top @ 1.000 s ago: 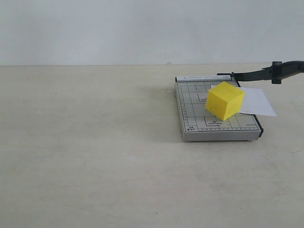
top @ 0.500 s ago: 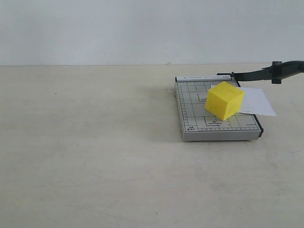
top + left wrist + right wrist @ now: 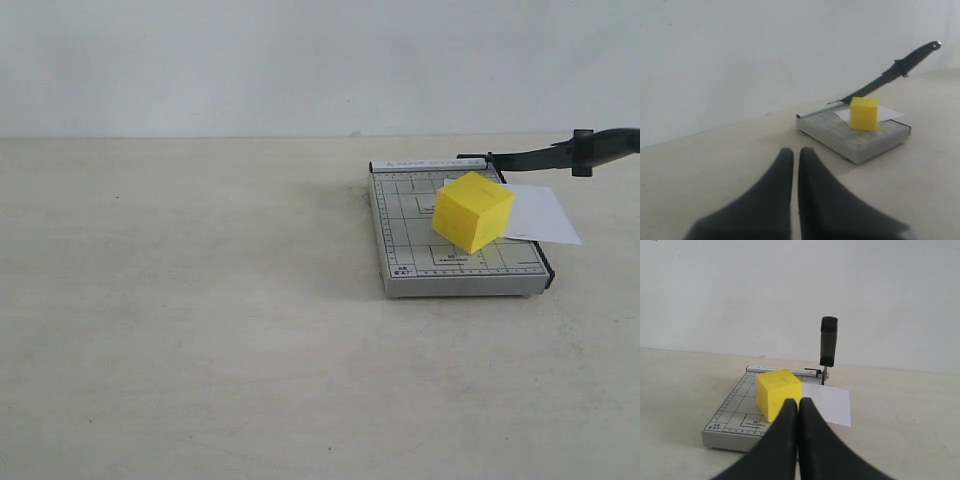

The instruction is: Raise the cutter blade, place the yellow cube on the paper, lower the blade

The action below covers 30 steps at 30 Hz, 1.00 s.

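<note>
Arms are absent from the exterior view, which shows the cutter blade [image 3: 545,155] raised off the grey base [image 3: 410,235], its handle [image 3: 605,143] out past the far corner. The yellow cube [image 3: 472,212] stands on the base and covers one edge of the paper [image 3: 545,215], whose other end juts past the base over the surface [image 3: 200,320]. Lowering the blade looks like the only step left.

Left wrist view: the left tool [image 3: 795,150] is pinched to a slit and holds nothing, with the cutter well ahead of it. Only here does the blade's steep slant show plainly.

Right wrist view: the right tool [image 3: 798,401] is likewise closed and empty. The cube sits just beyond its fingertips, and the handle is farther ahead and higher. This view alone shows the gap between the cube and the blade line. This tool seems better placed to finish: open, rise to the handle, grip it crosswise, then swing it down slowly so the cube is not clipped.
</note>
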Each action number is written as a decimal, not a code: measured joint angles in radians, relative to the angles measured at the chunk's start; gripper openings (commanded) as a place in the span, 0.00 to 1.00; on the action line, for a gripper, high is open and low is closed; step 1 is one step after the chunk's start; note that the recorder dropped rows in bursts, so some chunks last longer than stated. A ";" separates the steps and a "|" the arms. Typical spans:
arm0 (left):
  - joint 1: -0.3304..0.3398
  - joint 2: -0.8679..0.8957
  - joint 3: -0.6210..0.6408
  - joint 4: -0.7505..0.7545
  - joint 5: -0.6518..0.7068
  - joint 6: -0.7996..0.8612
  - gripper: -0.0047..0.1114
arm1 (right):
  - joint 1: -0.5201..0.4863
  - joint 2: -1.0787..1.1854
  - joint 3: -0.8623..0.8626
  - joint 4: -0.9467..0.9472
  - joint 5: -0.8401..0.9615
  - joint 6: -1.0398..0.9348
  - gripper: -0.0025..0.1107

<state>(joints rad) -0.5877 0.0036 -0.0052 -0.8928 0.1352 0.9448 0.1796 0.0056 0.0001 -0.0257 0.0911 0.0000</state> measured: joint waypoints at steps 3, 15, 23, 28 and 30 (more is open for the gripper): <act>0.021 0.000 0.002 0.182 -0.069 -0.104 0.08 | 0.000 0.000 0.000 0.000 0.000 0.000 0.02; 0.421 0.000 0.002 0.863 0.051 -0.859 0.08 | 0.000 0.000 0.000 0.138 -0.142 0.316 0.02; 0.596 0.000 0.002 0.881 0.217 -0.876 0.08 | 0.000 0.000 0.000 0.156 -0.246 0.435 0.02; 0.637 0.000 0.002 0.923 0.223 -0.929 0.08 | 0.000 0.000 0.000 0.156 -0.204 0.437 0.02; 0.643 0.000 0.002 0.942 0.223 -0.953 0.08 | 0.000 0.000 -0.009 0.156 -0.120 0.411 0.05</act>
<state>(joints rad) 0.0553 0.0036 -0.0035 0.0492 0.3581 -0.0077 0.1796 0.0056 -0.0090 0.1307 -0.0286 0.4108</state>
